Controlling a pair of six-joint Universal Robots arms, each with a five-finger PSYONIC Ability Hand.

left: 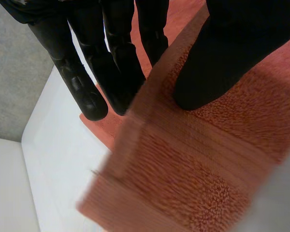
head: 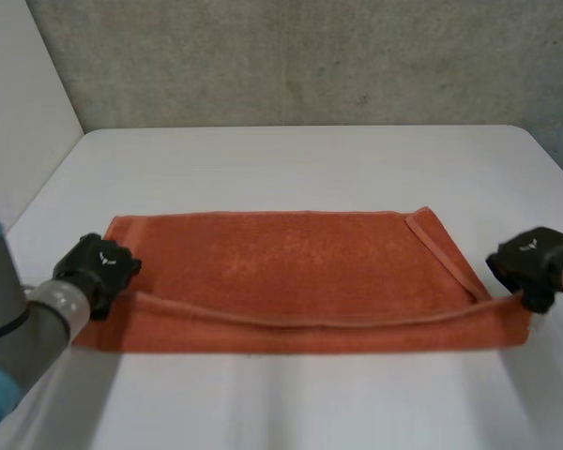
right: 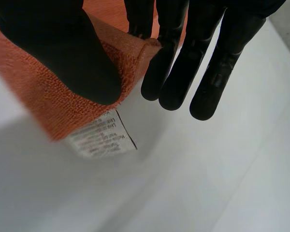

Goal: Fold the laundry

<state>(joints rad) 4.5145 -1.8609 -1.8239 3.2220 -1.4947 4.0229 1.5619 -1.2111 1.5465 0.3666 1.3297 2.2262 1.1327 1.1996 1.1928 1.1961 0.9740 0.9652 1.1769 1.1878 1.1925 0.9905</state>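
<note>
A white bench (head: pixel 291 159) carries an orange towel (head: pixel 281 267) spread across its middle. The left robot hand (head: pixel 101 265) pinches the towel's near left corner between thumb and fingers. The right robot hand (head: pixel 530 261) pinches the near right corner, by a white label (right: pixel 100 138).

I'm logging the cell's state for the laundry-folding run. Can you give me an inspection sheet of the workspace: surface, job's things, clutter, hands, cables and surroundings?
Surface: white table, no stains visible.
Job's things: one orange towel lying lengthwise across the table; a white care label hangs from the corner that the right hand holds.
Clutter: nothing seen.
Hands: left hand pinches a corner at the towel's left end; right hand pinches a corner at its right end.
Cables: nothing seen.
Surroundings: grey wall behind the table.
</note>
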